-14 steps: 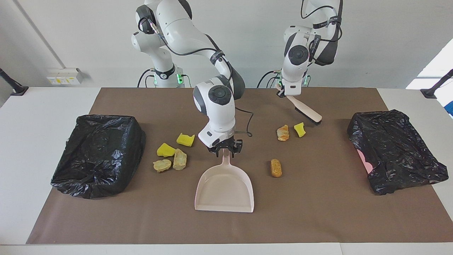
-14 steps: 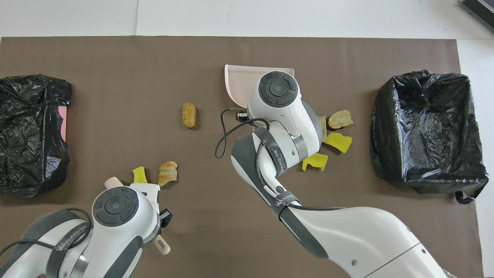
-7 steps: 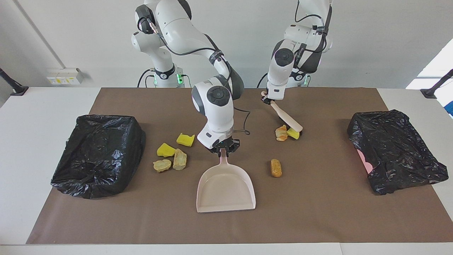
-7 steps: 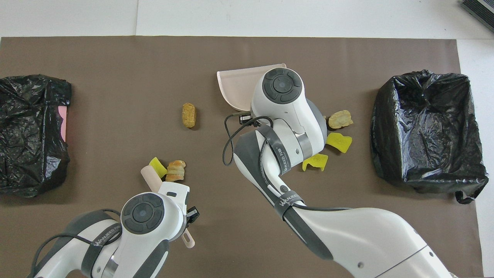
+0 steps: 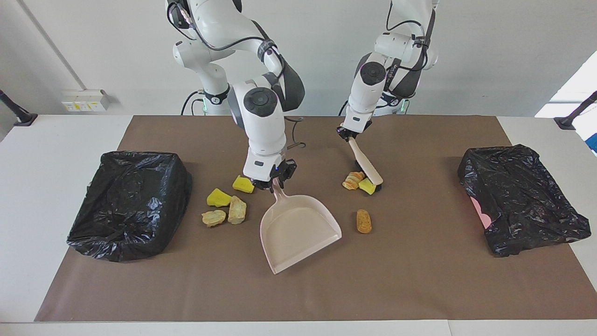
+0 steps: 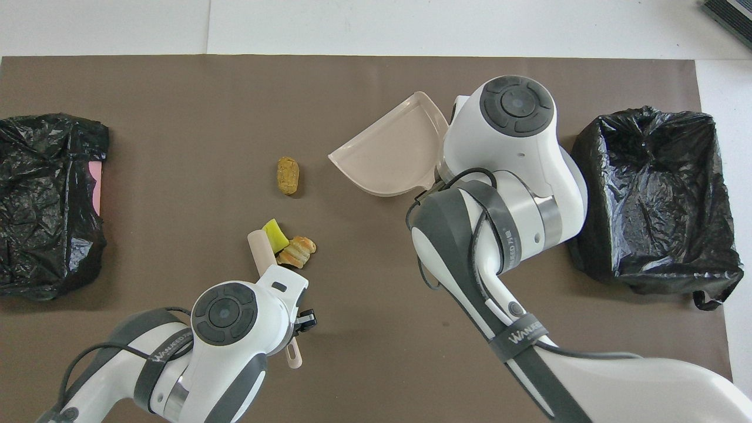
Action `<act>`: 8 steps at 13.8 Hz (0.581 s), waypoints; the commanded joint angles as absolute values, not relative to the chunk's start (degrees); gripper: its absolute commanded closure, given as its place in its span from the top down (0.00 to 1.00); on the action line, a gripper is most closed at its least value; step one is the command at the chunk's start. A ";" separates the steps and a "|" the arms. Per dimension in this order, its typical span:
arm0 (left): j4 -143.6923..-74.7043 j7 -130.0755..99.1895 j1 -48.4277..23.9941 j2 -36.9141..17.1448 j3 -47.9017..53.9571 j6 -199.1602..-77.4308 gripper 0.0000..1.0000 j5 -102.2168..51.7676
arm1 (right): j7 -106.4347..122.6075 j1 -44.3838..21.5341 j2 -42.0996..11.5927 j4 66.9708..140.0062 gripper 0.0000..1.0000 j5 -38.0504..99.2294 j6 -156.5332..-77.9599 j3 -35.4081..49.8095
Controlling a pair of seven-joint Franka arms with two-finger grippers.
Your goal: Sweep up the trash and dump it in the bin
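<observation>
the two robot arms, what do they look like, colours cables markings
Both arms have glossy white rounded shells with dark grey joint sections and round dark grey caps at the wrists. Black cables loop along each arm, strapped on by black bands printed with white lettering. The left gripper and right gripper are small, black and two-fingered. Green lights glow at the bases.

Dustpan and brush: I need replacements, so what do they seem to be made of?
The dustpan looks like beige moulded plastic: smooth, faintly glossy, thin raised rim. The brush seems the same plastic, with black bristles, probably synthetic.
</observation>
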State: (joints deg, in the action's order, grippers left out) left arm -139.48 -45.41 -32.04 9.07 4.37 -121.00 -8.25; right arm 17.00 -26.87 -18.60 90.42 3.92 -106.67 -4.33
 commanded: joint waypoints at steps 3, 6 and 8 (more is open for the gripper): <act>-135.19 -36.05 -29.29 8.53 3.43 -109.10 0.00 -7.92 | 37.84 -26.98 -15.12 98.25 0.00 3.08 -110.65 -3.96; -131.31 -29.10 -25.05 8.44 3.43 -103.11 0.00 -7.65 | 43.40 -28.12 -15.29 100.19 0.00 -2.27 -111.53 -3.87; -131.66 -29.09 -24.87 8.53 3.51 -103.88 0.00 -7.56 | 47.00 -28.30 -15.47 100.63 0.00 -3.16 -111.62 -3.87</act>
State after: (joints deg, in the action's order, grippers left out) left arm -132.64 -29.72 -25.09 9.06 3.04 -105.07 -8.09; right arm 43.06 -28.28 -17.04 98.48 -1.72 -110.43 -4.14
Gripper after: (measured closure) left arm 0.736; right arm 0.687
